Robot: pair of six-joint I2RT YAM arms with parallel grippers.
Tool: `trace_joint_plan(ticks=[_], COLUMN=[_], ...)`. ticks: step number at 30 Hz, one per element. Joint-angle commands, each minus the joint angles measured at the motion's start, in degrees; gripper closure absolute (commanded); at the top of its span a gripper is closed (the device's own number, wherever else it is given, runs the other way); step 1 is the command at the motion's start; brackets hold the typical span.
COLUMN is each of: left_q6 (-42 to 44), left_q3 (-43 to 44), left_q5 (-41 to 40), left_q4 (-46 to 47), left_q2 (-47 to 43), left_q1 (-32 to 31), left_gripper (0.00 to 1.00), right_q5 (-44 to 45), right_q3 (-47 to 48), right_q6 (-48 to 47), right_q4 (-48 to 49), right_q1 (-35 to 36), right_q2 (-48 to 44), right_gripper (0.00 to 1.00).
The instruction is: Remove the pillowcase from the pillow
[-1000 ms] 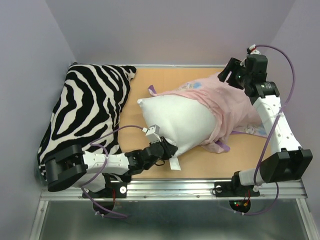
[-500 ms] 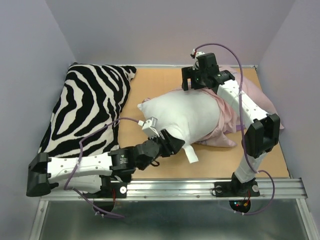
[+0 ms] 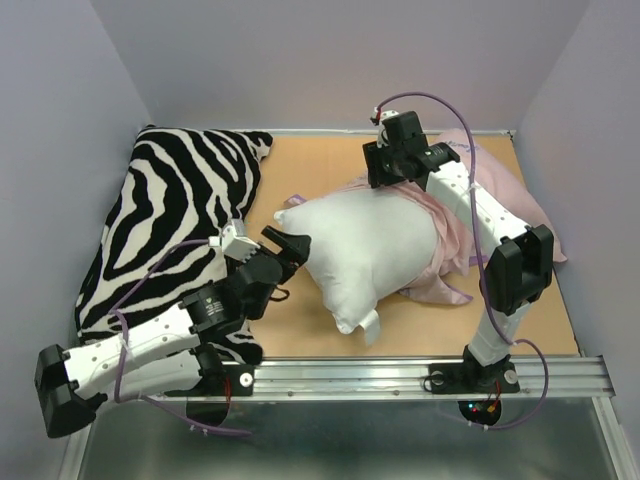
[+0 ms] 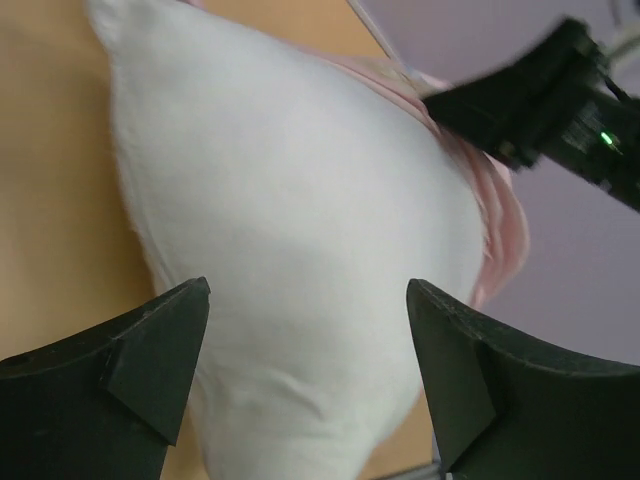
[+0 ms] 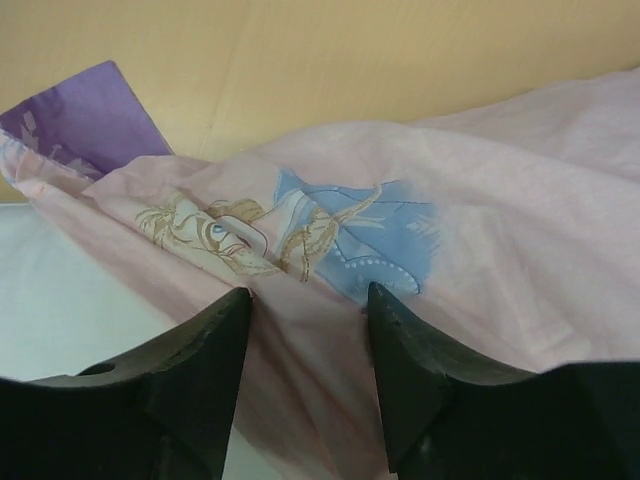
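You're most of the way there: the pillow (image 3: 365, 245) lies mid-tabletop (image 3: 300, 165) with its near and left parts bare white. The pillowcase (image 3: 505, 195) is bunched inside out (pale pink side showing) over only its far right end, trailing off toward the right wall. Your left hand (image 3: 290, 243) is released, its jaws wide apart just beside the pillow's left edge, grasping nothing. Your right hand (image 3: 385, 175) hovers over the cover where it meets the pillow's far edge. Its jaws are spread, and the printed fabric lies below the gap, not pinched as far as the wrist view shows. What's left, I'd judge, is a fresh hold on each and a pull apart to free that last end.
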Motion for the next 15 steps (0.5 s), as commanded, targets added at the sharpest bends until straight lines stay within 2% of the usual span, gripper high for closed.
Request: trace_joint_plan(ticks=[1,2,3,5,6,9,12,15], left_q6=[3.27,5.02,9.48,12.32,14.77,15.85,15.41,14.27], left_q3=[-5.77,-6.3,-6.65,-6.48,-6.65,-6.13,-4.64,-3.41], left_q5=[7.24,9.61,14.5,18.23,22.6,29.65,31.94,34.94], left_q4=[7.14,11.5,13.29,18.8,21.28,27.0,27.11,27.63], left_q2=[-0.75,0.38,1.18,4.33,5.48,11.0,14.88,19.89], left_q1=[11.43,14.32,18.61,22.07,23.3,28.49,31.22,33.42], left_gripper=[0.07,0.06,0.03,0.02,0.02,0.01,0.01,0.01], right_q5=[1.22,1.83,2.01,2.88,3.24,3.94,5.35,6.84], right_q3=[0.78,0.86,0.95,1.39,1.48,1.57,1.48,2.44], right_q6=[0.34,0.77,0.78,1.3,1.57,2.1,2.71,3.59], right_q4=[-0.15,-0.15,-0.15,-0.15,-0.15,-0.15,-0.15,-0.15], right_q1=[1.2,1.38,1.38,1.38,1.38,1.38,1.38,1.38], right_q2=[-0.28,-0.19,-0.1,0.34,0.51,0.69,0.6,0.6], right_gripper=[0.52,0.63,0.67,0.78,0.82,0.94,0.99,0.99])
